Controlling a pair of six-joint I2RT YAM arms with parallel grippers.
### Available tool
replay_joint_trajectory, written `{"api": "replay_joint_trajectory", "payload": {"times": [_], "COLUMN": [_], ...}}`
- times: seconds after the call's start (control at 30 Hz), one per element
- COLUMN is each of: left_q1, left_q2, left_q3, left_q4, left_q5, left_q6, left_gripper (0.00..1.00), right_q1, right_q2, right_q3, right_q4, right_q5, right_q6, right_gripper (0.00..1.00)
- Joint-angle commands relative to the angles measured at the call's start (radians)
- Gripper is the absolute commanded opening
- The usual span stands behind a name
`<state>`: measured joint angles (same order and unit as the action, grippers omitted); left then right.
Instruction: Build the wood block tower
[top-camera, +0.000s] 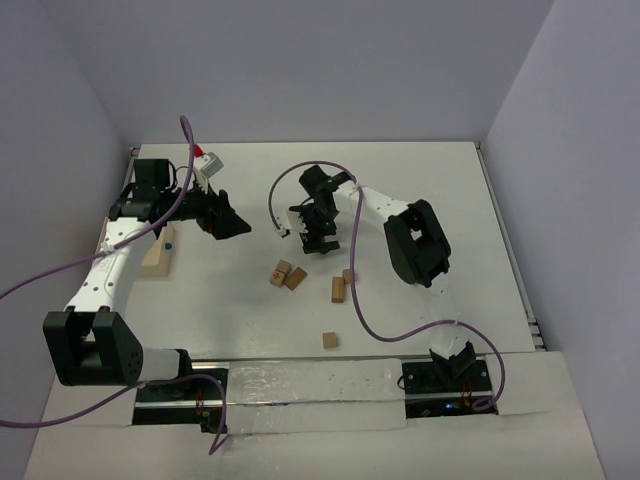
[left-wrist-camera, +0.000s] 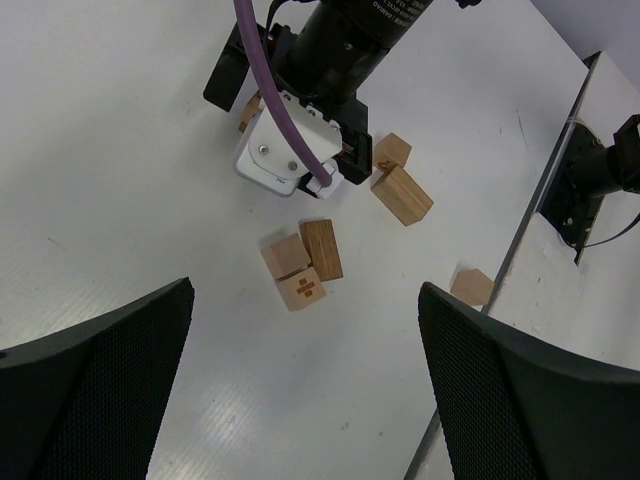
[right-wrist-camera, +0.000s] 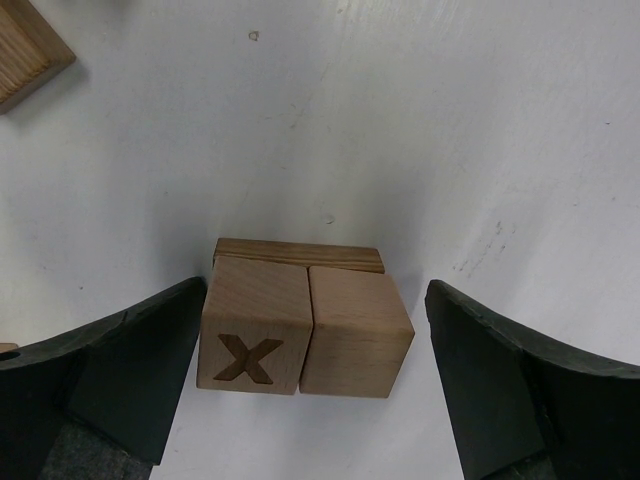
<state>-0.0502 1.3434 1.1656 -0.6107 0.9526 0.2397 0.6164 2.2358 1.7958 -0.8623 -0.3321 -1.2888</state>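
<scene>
Right pincer (right-wrist-camera: 315, 310) is gaping wide, empty, straddling an X-marked cube (right-wrist-camera: 252, 338), a plain cube (right-wrist-camera: 358, 332) and a flat block (right-wrist-camera: 298, 255) touching together at lower centre. Left pincer (left-wrist-camera: 305, 295) is hovering wide open, empty, over loose wood blocks (left-wrist-camera: 322, 248) on the counter (left-wrist-camera: 120, 150).

White table in a plain, walled-in corner.
You see a matte white table (top-camera: 430, 180) boxed in by three pale lavender-grey walls (top-camera: 300, 60), evenly lit, with a grey strip (top-camera: 510, 250) along its right edge.
</scene>
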Motion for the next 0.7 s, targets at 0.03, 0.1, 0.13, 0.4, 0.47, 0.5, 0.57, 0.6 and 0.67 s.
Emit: {"api": "replay_joint_trajectory", "payload": {"times": [0.03,0.1,0.13,0.4,0.47,0.5,0.57,0.6,0.67], "left_q1": [0.009,0.009,0.009,0.009,0.009,0.009,0.01,0.01,0.011], "left_q2": [0.007,0.007,0.007,0.01,0.011,0.011,0.011,0.011,0.011], "left_q3": [0.032,0.034,0.034,0.034,0.036,0.036,0.033,0.032,0.029], "left_q4": [-0.007,-0.009,-0.009,-0.015,-0.017,-0.017,-0.016,-0.015,-0.017], "left_q5": [0.014,0.012,0.014,0.015,0.014,0.015,0.016,0.017,0.017], "left_q6": [0.027,0.027,0.029,0.036,0.038,0.039,0.04,0.041,0.041], "left_gripper": [0.99,0.99,0.99,0.99,0.99,0.99,0.99,0.99,0.99], "right_q1": [0.012,0.014,0.014,0.02,0.023,0.023,0.024,0.025,0.027], "right_q2": [0.038,0.041,0.042,0.066,0.072,0.074,0.075,0.077,0.077], "right_q3": [0.045,0.05,0.051,0.081,0.088,0.089,0.092,0.093,0.093], "right_q4": [-0.029,-0.037,-0.038,-0.072,-0.081,-0.082,-0.087,-0.087,-0.089], "right_q5": [0.012,0.015,0.015,0.028,0.03,0.031,0.033,0.035,0.037], "right_q6": [-0.018,-0.021,-0.023,-0.032,-0.033,-0.034,-0.036,-0.037,-0.037], "right_gripper": [0.96,0.95,0.95,0.86,0.84,0.83,0.8,0.79,0.76]}}
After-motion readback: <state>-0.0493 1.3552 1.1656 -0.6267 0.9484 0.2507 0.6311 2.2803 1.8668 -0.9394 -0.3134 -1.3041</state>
